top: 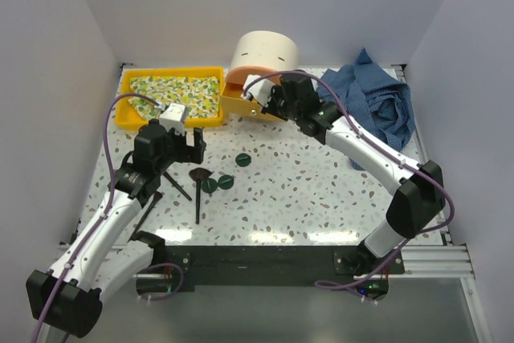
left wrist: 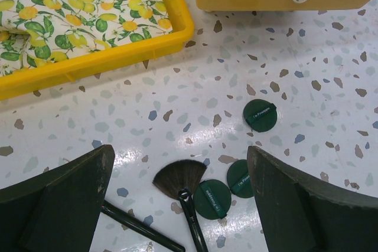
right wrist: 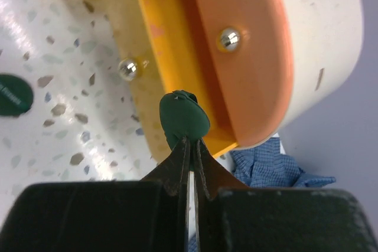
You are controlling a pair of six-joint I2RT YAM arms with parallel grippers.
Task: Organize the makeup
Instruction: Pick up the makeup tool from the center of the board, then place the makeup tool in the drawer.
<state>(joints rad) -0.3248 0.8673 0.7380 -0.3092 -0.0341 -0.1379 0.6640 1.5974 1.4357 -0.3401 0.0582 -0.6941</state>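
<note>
A dark green round disc [right wrist: 184, 119] is pinched upright in my shut right gripper [right wrist: 190, 143], just over the open yellow drawer [right wrist: 171, 39] of the cream and orange organizer [top: 265, 58]. Three more green discs [left wrist: 260, 115] [left wrist: 211, 199] [left wrist: 241, 178] lie on the speckled table. Beside them are a fan-headed brush [left wrist: 180, 178] and a thin dark brush [left wrist: 136, 225]. Above this makeup hangs my left gripper [left wrist: 180, 156], open wide and holding nothing. From above, the discs [top: 243, 160] [top: 218, 184] and the fan brush [top: 198, 186] sit in front of the left gripper [top: 191, 144].
A yellow tray [top: 128, 118] holding a leaf-patterned cloth [top: 173, 90] stands at the back left. A crumpled blue cloth [top: 377, 102] lies at the back right, beside the organizer. White walls close in the table on three sides.
</note>
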